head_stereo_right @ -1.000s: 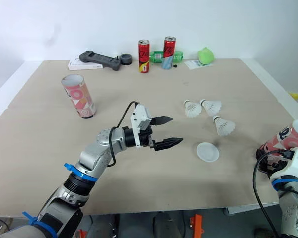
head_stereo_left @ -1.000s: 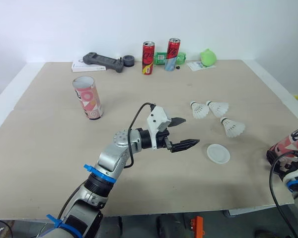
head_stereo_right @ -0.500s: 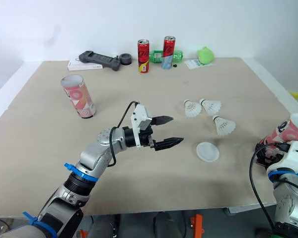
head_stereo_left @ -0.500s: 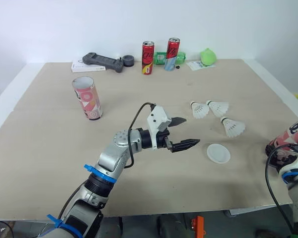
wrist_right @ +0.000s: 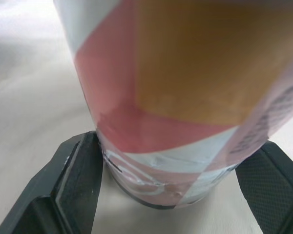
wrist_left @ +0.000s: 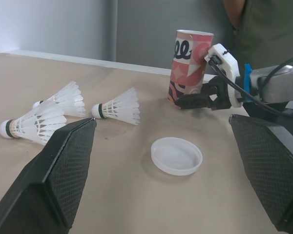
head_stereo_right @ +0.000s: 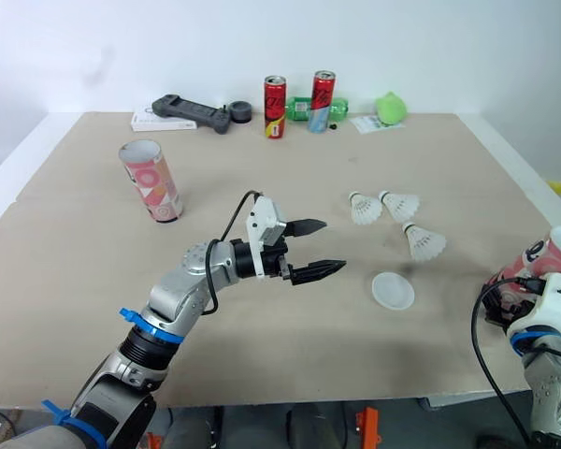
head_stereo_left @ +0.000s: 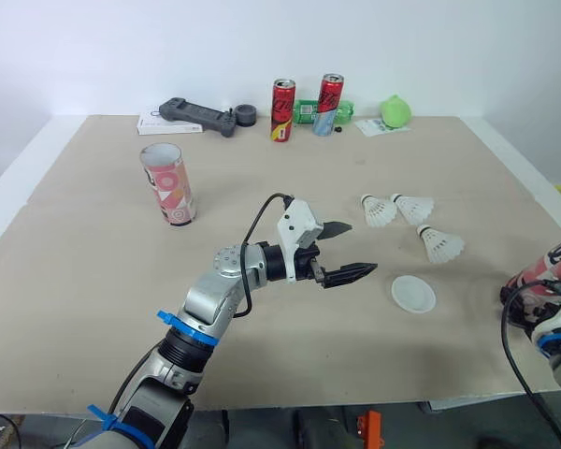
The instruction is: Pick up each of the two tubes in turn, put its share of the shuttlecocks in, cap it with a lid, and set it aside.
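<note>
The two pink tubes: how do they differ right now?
The left tube stands free on the table; the right tube is clamped in the jaws of the right gripper. The left tube sits farther back; the right tube is at the near right edge. Both are pink-patterned and uncapped.

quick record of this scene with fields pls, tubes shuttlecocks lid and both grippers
left gripper: fingers open, empty, over the table, aimed toward the lid
right gripper: shut on held tube near its base, at the table's right edge
held tube: open top, no lid on it
standing tube: upright, table's left side, uncapped
shuttlecocks: three lying on the table beyond the lid
lid: one, flat on the table
back edge: two red cans, black controller
</note>
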